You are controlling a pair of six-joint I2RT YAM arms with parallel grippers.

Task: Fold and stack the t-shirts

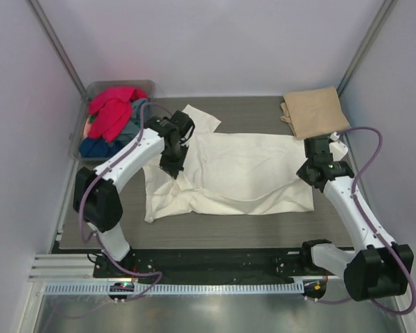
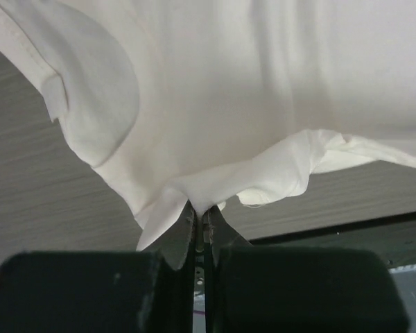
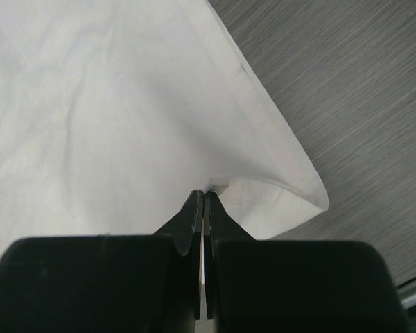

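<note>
top external view: the cream-white t-shirt is pinched tight between the closed fingers of the left gripper; its other edge is clamped by the right gripper. it is spread on the table. farther back, a folded tan t-shirt is laid right; a red shirt and blue-grey shirt are heaped in the grey tub, left.

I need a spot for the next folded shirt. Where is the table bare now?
Bare table along the far edge, between the sleeve of the cream shirt and the tan shirt. Another strip between the cream shirt and the table's near edge. Crowded: the middle, where the left gripper and right gripper pinch the cream shirt, and the far left corner, with the tub.
</note>
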